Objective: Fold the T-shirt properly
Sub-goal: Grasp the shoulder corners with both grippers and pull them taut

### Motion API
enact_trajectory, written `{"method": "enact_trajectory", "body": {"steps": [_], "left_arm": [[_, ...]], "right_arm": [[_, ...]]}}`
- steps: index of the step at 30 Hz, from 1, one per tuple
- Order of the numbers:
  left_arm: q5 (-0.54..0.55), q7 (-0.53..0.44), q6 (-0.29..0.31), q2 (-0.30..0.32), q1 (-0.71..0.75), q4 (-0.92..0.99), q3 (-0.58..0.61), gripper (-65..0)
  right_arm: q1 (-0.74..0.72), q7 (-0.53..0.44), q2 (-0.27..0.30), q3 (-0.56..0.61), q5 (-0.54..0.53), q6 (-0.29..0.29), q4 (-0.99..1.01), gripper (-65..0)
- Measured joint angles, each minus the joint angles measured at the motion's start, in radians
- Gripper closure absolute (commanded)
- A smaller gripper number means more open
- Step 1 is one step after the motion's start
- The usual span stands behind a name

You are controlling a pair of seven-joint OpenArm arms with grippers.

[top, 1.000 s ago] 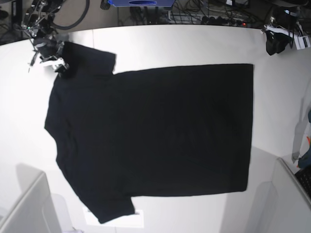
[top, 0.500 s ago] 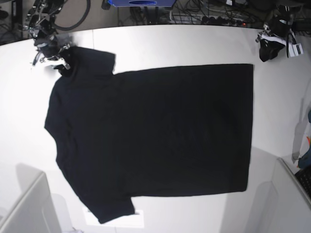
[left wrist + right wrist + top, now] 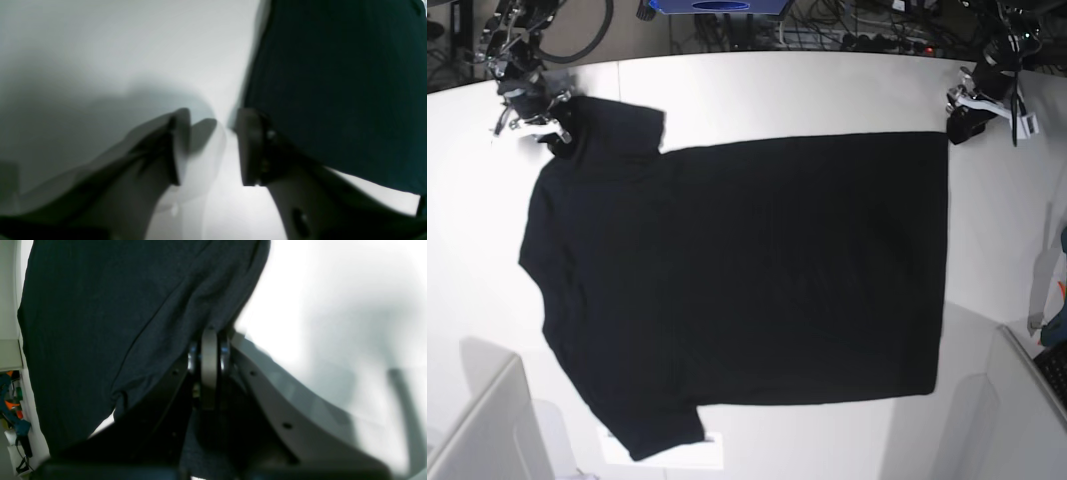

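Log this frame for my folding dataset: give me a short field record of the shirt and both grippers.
garment: black T-shirt, spread flat, plain side up
surface: white table
right gripper: shut on the T-shirt's sleeve edge
left gripper: open, over bare table beside the shirt's hem corner, holding nothing
fold: none visible yet

A black T-shirt (image 3: 737,280) lies spread flat across the white worktop (image 3: 807,90), plain side up, its collar end toward the left edge and its hem toward the right edge. The right gripper (image 3: 545,128) sits at the sleeve near the far left corner, touching the cloth. The left gripper (image 3: 962,125) sits at the hem corner near the far right corner.
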State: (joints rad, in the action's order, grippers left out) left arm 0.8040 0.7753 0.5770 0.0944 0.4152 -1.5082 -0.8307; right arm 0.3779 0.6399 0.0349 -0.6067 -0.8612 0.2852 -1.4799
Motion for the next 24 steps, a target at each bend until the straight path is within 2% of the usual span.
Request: {"method": "enact_trajectory", "body": {"steps": [2,9,15,17,20,22,24], "left_arm": [[0.012,0.001,0.003,-0.002,-0.002,-0.004,0.015,-35.1],[0.021,-0.014,0.007,-0.002,-0.011,0.024,0.014,-35.1],[0.036,-0.029,0.018,0.002,-0.04,0.051,0.087,-34.1],[0.038,-0.034,0.018,0.001,-0.041,0.061,0.09,-27.0],[0.031,-0.026,0.015,0.001,-0.04,0.066,0.086,-10.0],[0.027,-0.023,0.014,0.0,-0.038,0.074,0.086,-1.0],[0.035,-0.024,0.014,0.001,-0.038,0.084,0.086,0.0]], "right_arm": [[0.0,0.001,0.0,0.0,0.0,0.0,0.0,0.0],[0.0,0.0,0.0,0.0,0.0,0.0,0.0,0.0],[0.0,0.0,0.0,0.0,0.0,0.0,0.0,0.0],[0.0,0.0,0.0,0.0,0.0,0.0,0.0,0.0],[0.0,0.0,0.0,0.0,0.0,0.0,0.0,0.0],[0.0,0.0,0.0,0.0,0.0,0.0,0.0,0.0],[0.0,0.0,0.0,0.0,0.0,0.0,0.0,0.0]]}}
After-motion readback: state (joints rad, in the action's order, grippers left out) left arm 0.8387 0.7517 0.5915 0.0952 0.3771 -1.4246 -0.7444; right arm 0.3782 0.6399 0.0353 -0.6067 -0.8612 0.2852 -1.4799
